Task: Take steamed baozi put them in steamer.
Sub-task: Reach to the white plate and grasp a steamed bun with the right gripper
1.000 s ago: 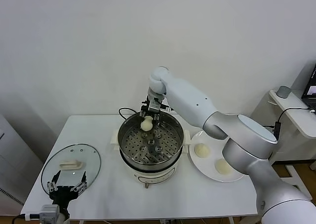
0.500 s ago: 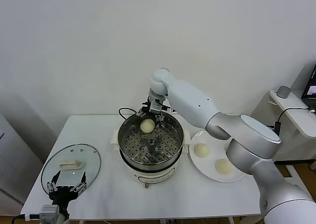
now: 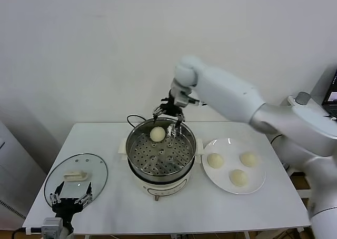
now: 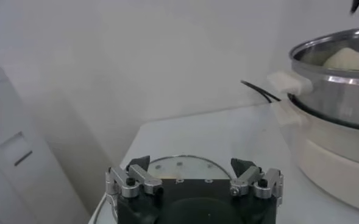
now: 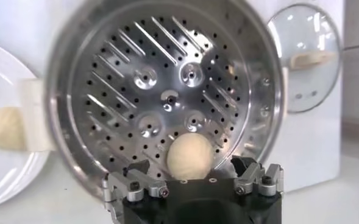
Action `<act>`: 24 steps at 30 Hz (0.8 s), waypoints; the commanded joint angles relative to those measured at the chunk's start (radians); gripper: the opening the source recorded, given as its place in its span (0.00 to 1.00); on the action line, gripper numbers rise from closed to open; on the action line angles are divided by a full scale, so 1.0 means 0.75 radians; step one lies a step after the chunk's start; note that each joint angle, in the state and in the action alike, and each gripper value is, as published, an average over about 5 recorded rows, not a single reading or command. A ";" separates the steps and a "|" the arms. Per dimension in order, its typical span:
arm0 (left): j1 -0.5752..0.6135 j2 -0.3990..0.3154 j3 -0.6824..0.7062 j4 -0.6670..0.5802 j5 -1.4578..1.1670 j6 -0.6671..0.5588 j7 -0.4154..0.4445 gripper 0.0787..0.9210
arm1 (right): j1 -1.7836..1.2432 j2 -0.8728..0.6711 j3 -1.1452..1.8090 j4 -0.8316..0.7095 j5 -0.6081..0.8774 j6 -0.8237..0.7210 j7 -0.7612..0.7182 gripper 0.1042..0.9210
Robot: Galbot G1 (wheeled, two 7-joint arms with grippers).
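The steamer [image 3: 136,156] is a shiny perforated steel basket on a white cooker base at the table's middle. One baozi [image 3: 157,133] lies on its floor at the far side; it also shows in the right wrist view [image 5: 191,156]. My right gripper [image 3: 170,115] is open and empty, raised above the steamer's far rim, just over that baozi. Three more baozi [image 3: 215,160] [image 3: 248,158] [image 3: 238,177] lie on the white plate [image 3: 260,185] to the right. My left gripper [image 3: 71,192] is parked open over the glass lid at the front left.
The round glass lid [image 3: 98,170] with a white handle lies flat at the table's front left. A black cable [image 3: 131,117] runs behind the steamer. A white side table [image 3: 315,118] stands at the far right, off the table.
My right gripper let go of the baozi, which now rests on the steamer floor, and rose up and to the right. The arm swung away, uncovering a third baozi on the plate.
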 commanded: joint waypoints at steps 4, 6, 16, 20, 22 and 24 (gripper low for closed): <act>0.007 0.038 0.000 -0.014 -0.031 0.022 0.014 0.88 | 0.109 -0.517 -0.061 0.286 0.247 -1.710 0.002 0.88; 0.011 0.042 0.000 -0.023 -0.040 0.030 0.018 0.88 | 0.089 -0.602 -0.067 0.340 0.262 -1.737 -0.001 0.88; 0.028 0.040 0.006 -0.056 -0.049 0.039 0.024 0.88 | -0.226 -0.734 0.070 0.479 0.153 -1.740 0.011 0.88; 0.042 0.033 0.006 -0.057 -0.049 0.036 0.020 0.88 | -0.438 -0.688 0.201 0.475 -0.044 -1.666 0.033 0.88; 0.047 0.029 0.007 -0.056 -0.048 0.036 0.019 0.88 | -0.515 -0.659 0.247 0.462 -0.152 -1.616 0.037 0.88; 0.052 0.028 0.008 -0.053 -0.046 0.036 0.019 0.88 | -0.585 -0.626 0.287 0.441 -0.215 -1.579 0.032 0.88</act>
